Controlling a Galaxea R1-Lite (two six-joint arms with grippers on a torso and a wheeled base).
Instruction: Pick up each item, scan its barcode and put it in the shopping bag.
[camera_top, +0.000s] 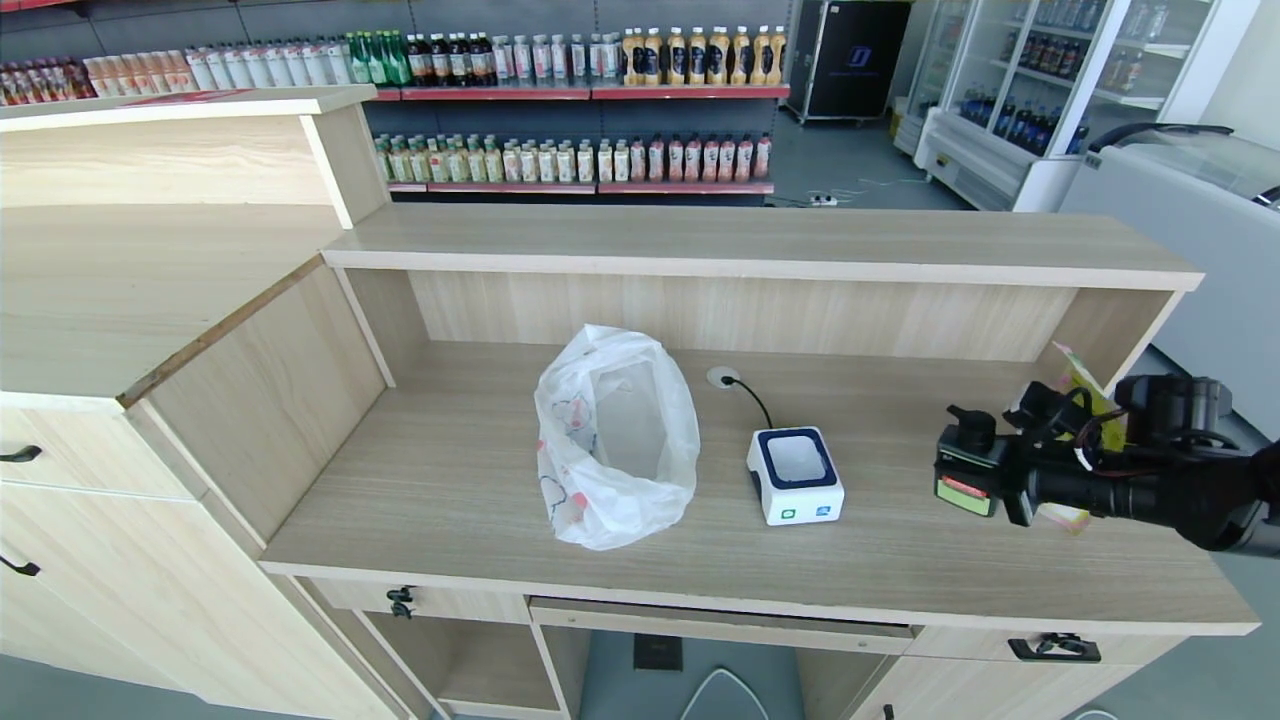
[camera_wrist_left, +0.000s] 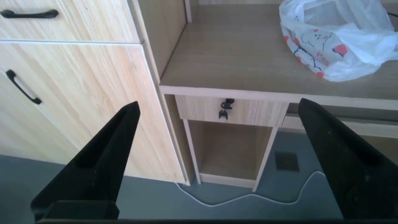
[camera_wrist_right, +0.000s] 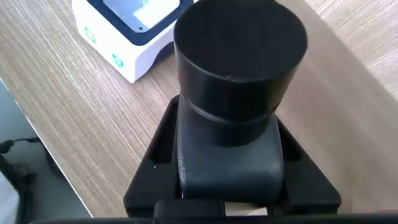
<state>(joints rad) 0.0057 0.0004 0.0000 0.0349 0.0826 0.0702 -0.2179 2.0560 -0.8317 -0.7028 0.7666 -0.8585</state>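
Observation:
A small black bottle (camera_top: 965, 478) with a round black cap (camera_wrist_right: 239, 56) and a green and red label is held above the right end of the counter, with my right gripper (camera_top: 990, 478) shut on its body (camera_wrist_right: 230, 180). The white barcode scanner (camera_top: 795, 475) with its dark-rimmed window stands on the counter, a short way to the left of the bottle (camera_wrist_right: 124, 31). Left of the scanner, the white plastic shopping bag (camera_top: 615, 435) stands with its mouth open. My left gripper (camera_wrist_left: 217, 168) hangs open and empty, off the counter's left front corner, with the bag (camera_wrist_left: 336, 37) beyond.
The wooden counter (camera_top: 450, 500) has a raised back shelf and side walls. A yellow-green packet (camera_top: 1085, 385) shows behind my right arm near the right wall. The scanner's black cable (camera_top: 750, 395) runs to a hole in the counter. Drawers and a cabinet (camera_wrist_left: 68, 81) flank the left front.

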